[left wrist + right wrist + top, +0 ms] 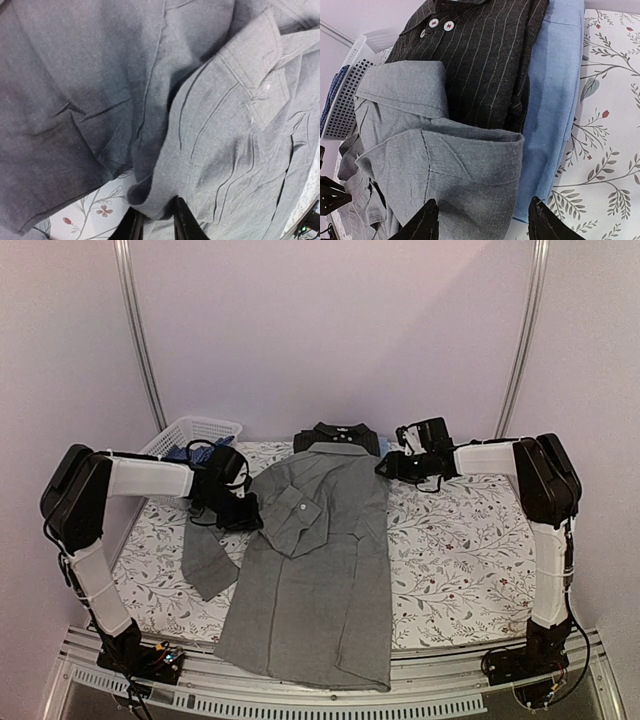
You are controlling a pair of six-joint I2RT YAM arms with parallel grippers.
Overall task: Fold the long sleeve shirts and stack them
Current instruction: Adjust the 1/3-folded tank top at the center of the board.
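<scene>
A mid-grey long sleeve shirt (320, 570) lies spread down the middle of the table, one sleeve folded across its chest and the other trailing to the left. My left gripper (238, 508) sits at its left shoulder. In the left wrist view a rolled fold of grey cloth (160, 190) fills the gap of that gripper (157, 222), which is closing on it. My right gripper (388, 468) hovers at the shirt's right shoulder. In the right wrist view it (482, 220) is open above the grey shoulder fold (470, 165). Behind lie a folded black shirt (485, 60) and a light blue shirt (552, 100).
A white lattice basket (195, 430) with blue patterned cloth in it stands at the back left. The floral tablecloth (460, 540) shows bare to the right of the grey shirt. The shirt's hem hangs over the table's near edge.
</scene>
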